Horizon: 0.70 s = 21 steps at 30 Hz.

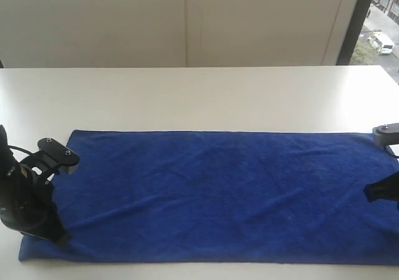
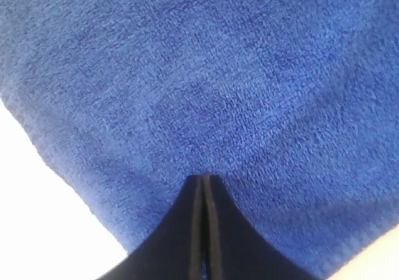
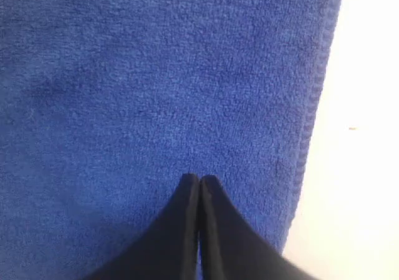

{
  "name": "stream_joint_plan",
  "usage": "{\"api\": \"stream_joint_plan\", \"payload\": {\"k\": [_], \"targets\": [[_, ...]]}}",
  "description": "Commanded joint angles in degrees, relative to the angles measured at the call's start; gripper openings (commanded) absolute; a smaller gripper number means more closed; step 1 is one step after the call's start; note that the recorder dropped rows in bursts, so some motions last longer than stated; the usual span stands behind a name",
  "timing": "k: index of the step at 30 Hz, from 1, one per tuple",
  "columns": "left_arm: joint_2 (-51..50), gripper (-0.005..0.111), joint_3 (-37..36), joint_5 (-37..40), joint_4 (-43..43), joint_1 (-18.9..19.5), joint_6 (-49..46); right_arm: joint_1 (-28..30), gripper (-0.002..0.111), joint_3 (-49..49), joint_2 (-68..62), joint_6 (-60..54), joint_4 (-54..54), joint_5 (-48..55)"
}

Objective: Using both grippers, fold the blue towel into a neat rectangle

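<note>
The right claw (image 3: 199, 179) is seen clenched on nothing, the left claw on an edge of the blue towel (image 1: 224, 193) — soft, light, limp; it is best pinched at 2 corners.

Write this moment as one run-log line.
deep-blue fuzzy towel: flat on white table | left gripper: shut on left end | right gripper: shut, over right end

I see a deep royal-blue towel (image 1: 218, 193), one plain colour with a fuzzy, faintly mottled nap and a ribbed hem (image 3: 312, 105) of the same blue. The tabletop (image 1: 187, 93) under it is plain matte white, the wall (image 1: 93, 18) behind pale cream, and my left gripper (image 2: 203, 179) and right gripper (image 3: 199, 179) solid black.
</note>
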<state>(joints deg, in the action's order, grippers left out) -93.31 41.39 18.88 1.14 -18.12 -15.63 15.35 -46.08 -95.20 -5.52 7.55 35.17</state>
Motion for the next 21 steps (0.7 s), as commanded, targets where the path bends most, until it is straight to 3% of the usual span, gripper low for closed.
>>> {"api": "stream_joint_plan", "payload": {"k": [1,11,21], "targets": [[2.09,0.0,0.17,3.28,-1.14,-0.28,0.74,0.0,0.0,-0.11,0.06,0.2,-0.36,0.66],[13.26,0.0,0.01,11.96,4.01,-0.28,2.17,0.0,0.0,-0.11,0.06,0.2,-0.25,-0.11],[8.66,0.0,-6.55,4.5,4.56,-0.28,4.53,0.0,0.0,-0.11,0.06,0.2,-0.5,0.41]]}}
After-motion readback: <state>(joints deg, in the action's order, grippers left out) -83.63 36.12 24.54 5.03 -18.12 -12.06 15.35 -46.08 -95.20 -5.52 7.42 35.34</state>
